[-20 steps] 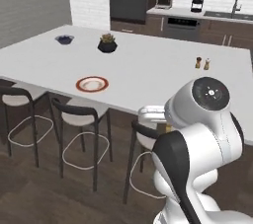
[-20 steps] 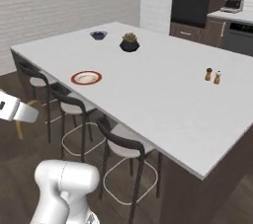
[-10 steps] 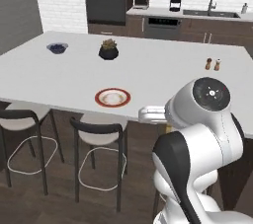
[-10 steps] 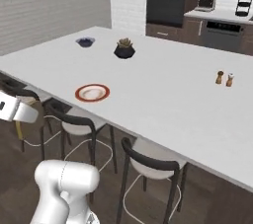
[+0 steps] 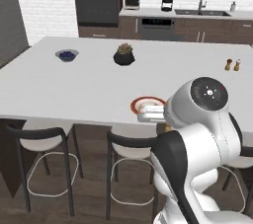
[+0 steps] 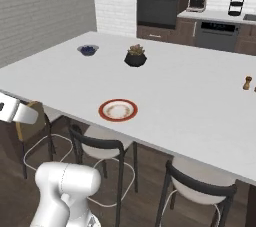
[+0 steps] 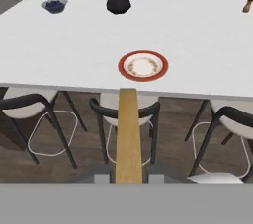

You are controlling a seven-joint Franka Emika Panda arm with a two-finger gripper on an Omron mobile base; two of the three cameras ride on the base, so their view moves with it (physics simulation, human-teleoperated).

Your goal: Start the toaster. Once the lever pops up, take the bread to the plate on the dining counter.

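The bread is a tan slice seen edge-on, rising from between my fingertips, and my gripper is shut on it. Straight beyond it the plate, red-rimmed with a white centre, lies near the front edge of the white dining counter. In the left base view my gripper hangs just in front of the plate, at the counter's edge. From the right the plate sits well right of my hand at the frame's left side. The toaster is out of view.
Black wire-frame stools stand under the counter edge below my hand. Further back on the counter are a bowl of blue berries, a black pot with a plant and two shakers.
The base has driven on, so the whole scene shifted: the counter and plate now sit closer and more central. My gripper stays shut on the bread.
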